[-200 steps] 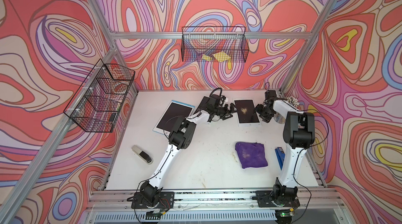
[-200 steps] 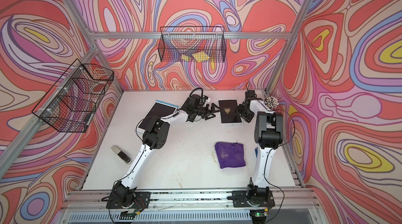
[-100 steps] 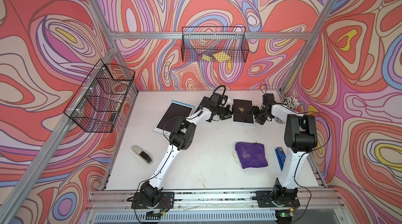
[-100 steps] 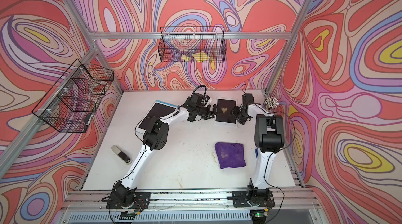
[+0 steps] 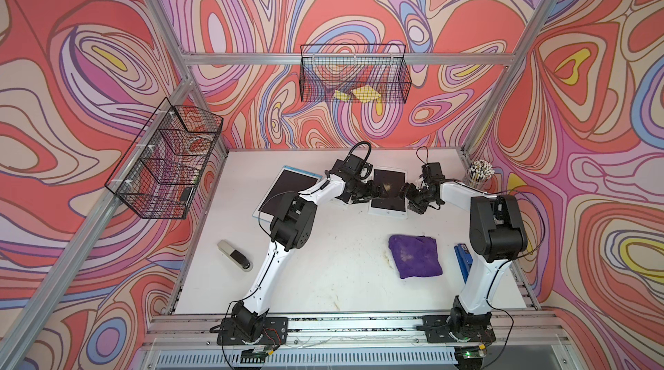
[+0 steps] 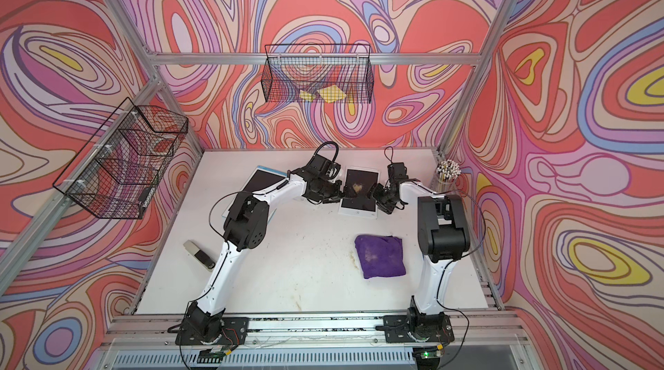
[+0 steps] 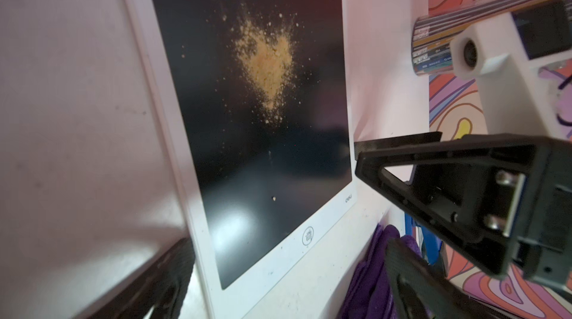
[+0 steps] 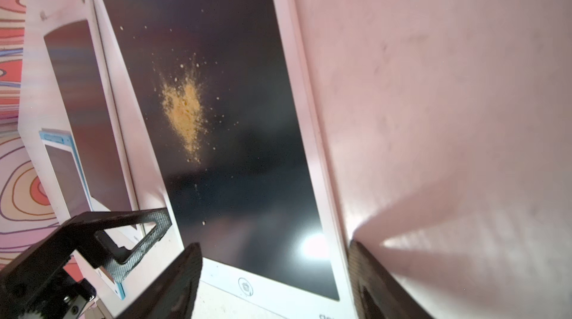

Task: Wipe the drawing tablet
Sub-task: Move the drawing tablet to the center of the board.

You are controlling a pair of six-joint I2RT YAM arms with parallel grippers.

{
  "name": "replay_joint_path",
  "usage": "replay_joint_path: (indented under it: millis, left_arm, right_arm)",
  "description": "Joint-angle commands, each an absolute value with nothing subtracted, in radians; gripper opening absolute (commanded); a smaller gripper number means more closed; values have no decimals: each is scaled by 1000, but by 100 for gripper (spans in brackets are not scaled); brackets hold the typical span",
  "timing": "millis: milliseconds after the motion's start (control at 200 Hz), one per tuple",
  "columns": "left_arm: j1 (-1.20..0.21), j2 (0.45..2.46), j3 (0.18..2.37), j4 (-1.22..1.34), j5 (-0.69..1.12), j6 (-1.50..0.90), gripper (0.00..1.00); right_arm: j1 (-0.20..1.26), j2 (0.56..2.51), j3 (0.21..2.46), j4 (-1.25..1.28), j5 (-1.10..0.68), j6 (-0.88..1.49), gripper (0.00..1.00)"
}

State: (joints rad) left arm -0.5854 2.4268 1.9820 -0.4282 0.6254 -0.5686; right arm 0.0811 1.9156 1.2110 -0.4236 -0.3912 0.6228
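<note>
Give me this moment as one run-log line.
left gripper: open, at dirty tablet | right gripper: open, opposite side | powder: unwiped | purple cloth: on table, unheld

The white-and-black left arm (image 5: 265, 271) reaches far and rightward, its black left gripper (image 5: 379, 192) spread wide. The matching right arm (image 5: 458, 194) angles leftward, with its black right gripper (image 5: 407, 196) parted, facing the other, apart.

Blue object (image 5: 461, 260) half behind the right arm (image 5: 497, 228); side basket (image 5: 165, 170) contents too small and indistinct.
</note>
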Motion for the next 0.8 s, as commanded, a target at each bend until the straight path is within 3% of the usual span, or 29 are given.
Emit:
replay_joint_path:
  millis: [0,406,791]
  left_arm:
    - [-589,2355,1873,-465,599,-533,99]
    - [-592,2026,1369,-276,583,-556,99]
    - [-626,1749,968,-130,573,-583,99]
  right_arm:
    - [152,1869,1133,-456,-425,656,77]
    - [381,1605,913,-451,-363,765,77]
    - [675,1559,819,-380,-274,953,78]
